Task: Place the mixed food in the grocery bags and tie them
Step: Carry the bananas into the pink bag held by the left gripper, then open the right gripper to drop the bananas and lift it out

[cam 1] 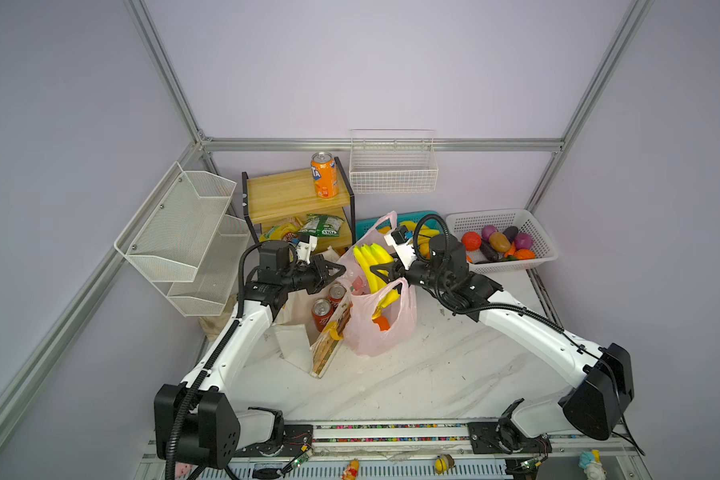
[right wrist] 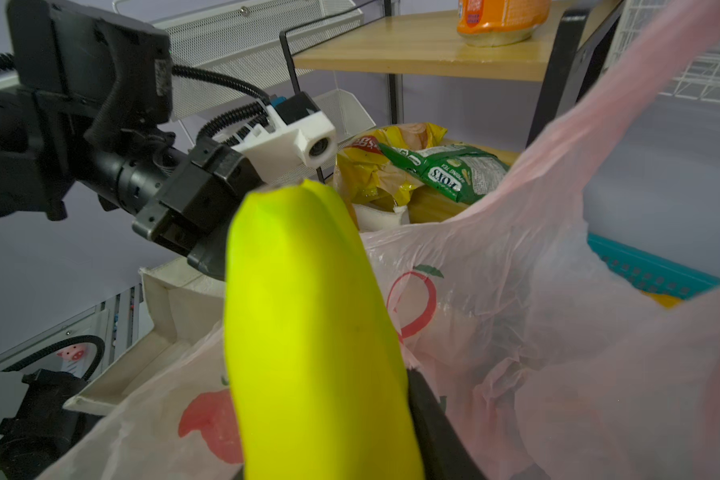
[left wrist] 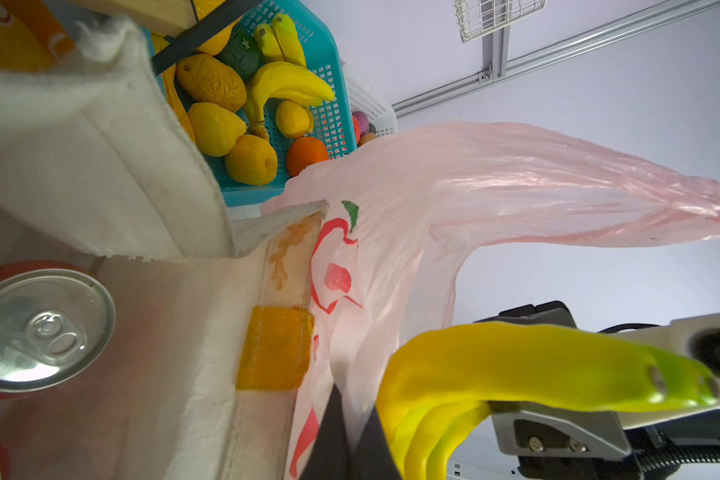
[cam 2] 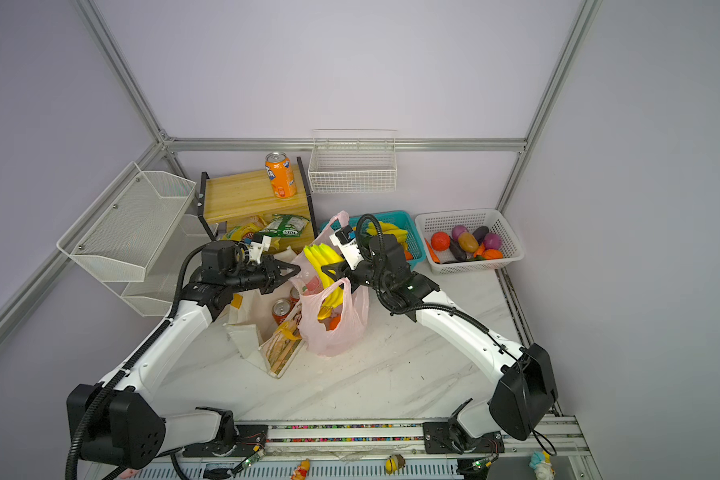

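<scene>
**Bench (cam 1: 433, 374) scene, both arms at the bags.**

- The pink bag (cam 1: 385, 332) stands upright near the middle of the bench, its mouth open. It touches the white canvas tote (cam 1: 294, 347) on its left in both top views.
- The left gripper (cam 1: 341, 272) reaches in from the left. In the left wrist view its jaws are pressed together on a fold of the pink bag's rim, pinching the thin plastic between them.
- The right gripper (cam 1: 376, 269) reaches in from the right. Its jaws are closed around the yellow banana bunch (cam 1: 371, 257).
- The banana bunch hangs in the mouth of the pink bag. Its upper ends stand above the rim and its lower part is behind the near handle loop.
- An orange fruit (cam 1: 382, 323) shows through the plastic low inside the pink bag.
- 2 red cola cans (cam 1: 321, 312) stand upright inside the tote, side by side. The tote's yellow handle (cam 1: 331, 330) lies over its near edge.
- Behind the bags is a teal basket (left wrist: 333, 83) holding more yellow and orange toy fruit.
- Beside the teal basket, a white basket (cam 1: 537, 232) holds mixed toy vegetables.
- On the wooden shelf (cam 1: 283, 195), an orange soda can (cam 1: 324, 174) stands on the top board. Snack packets (cam 1: 321, 226) lie on the board below.
</scene>
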Robot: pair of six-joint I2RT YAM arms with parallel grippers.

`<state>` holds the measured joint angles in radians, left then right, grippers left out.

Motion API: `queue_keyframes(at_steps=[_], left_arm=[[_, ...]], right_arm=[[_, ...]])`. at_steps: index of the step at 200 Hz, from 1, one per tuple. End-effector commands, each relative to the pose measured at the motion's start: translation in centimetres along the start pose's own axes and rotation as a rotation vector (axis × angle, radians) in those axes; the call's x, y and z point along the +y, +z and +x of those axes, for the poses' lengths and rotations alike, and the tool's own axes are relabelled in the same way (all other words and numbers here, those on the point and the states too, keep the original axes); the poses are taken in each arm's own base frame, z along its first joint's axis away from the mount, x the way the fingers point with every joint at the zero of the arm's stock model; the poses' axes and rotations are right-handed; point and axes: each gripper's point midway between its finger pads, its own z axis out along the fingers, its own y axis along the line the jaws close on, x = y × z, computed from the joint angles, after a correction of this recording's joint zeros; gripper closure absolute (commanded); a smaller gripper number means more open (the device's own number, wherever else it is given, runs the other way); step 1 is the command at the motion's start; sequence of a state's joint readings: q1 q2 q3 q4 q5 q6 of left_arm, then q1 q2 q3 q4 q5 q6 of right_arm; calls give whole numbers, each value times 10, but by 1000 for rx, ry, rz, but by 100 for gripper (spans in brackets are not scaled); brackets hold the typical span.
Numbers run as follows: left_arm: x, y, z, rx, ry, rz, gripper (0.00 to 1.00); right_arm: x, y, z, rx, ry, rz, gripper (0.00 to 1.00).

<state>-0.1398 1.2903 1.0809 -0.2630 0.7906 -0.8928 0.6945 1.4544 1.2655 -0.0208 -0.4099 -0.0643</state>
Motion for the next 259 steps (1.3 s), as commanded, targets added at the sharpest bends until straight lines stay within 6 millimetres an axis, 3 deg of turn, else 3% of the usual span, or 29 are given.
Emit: queue_keyframes(at_steps=[1, 44, 96, 131, 197, 259], left_arm=[[-18, -4, -3, -11, 81, 46, 100], [-20, -3, -5, -11, 85, 50, 100], [-20, -2, -5, -11, 86, 53, 100], [-21, -2, -6, -7, 88, 57, 100], [-19, 0, -6, -6, 87, 57, 100], [-16, 2, -6, -2, 83, 58, 100]], right_arm=[[-19, -1, 10, 8, -16, 111, 79], [-62, -1, 67, 145, 56, 339, 78], [-86, 2, 117, 288, 97, 500, 75], [-98, 8, 149, 392, 74, 588, 66], [-88, 5, 127, 355, 70, 555, 37], [-55, -25, 73, 207, 60, 429, 34]])
